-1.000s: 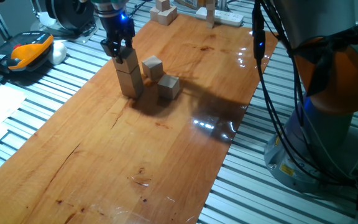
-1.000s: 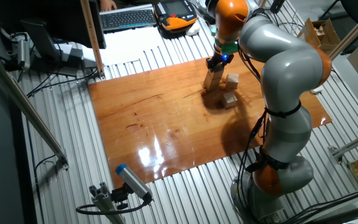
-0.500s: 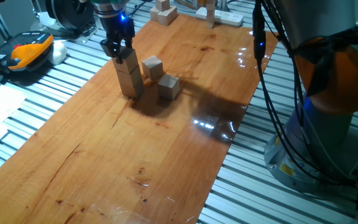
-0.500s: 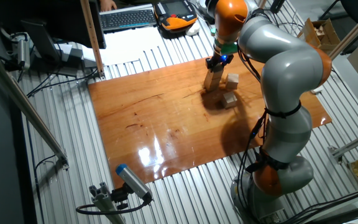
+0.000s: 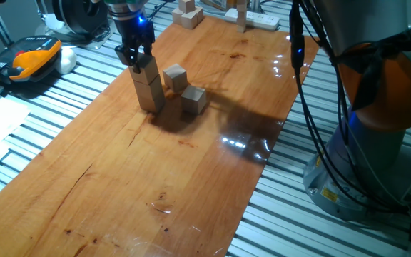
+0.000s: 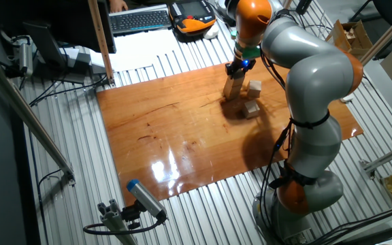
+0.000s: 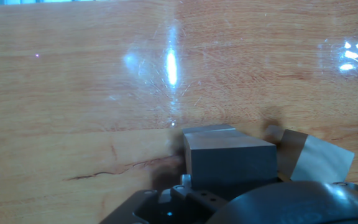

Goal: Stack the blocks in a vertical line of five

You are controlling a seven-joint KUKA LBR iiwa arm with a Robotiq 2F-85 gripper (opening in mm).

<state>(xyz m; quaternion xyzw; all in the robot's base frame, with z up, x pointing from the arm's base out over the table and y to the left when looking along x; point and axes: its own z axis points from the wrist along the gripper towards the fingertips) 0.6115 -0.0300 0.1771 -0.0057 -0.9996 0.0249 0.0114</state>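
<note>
Tabletop [image 5: 191, 171]: block stack [image 5: 148, 89] beneath hand [image 5: 135, 57].

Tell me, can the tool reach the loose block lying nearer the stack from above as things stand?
Probably yes, once free. The tool sits on the stack's top block; the loose block stands apart beside the stack with nothing over it.

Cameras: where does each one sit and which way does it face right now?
One fixed view: low at the board's end, facing along it to the block stack; shows the pincer and robot base.
The other fixed view: high, on the robot's side, facing down over the board; shows the whole arm.
Hand view: on the hand, looking down onto the top block.
Both fixed views share the stack and two loose blocks.
</note>
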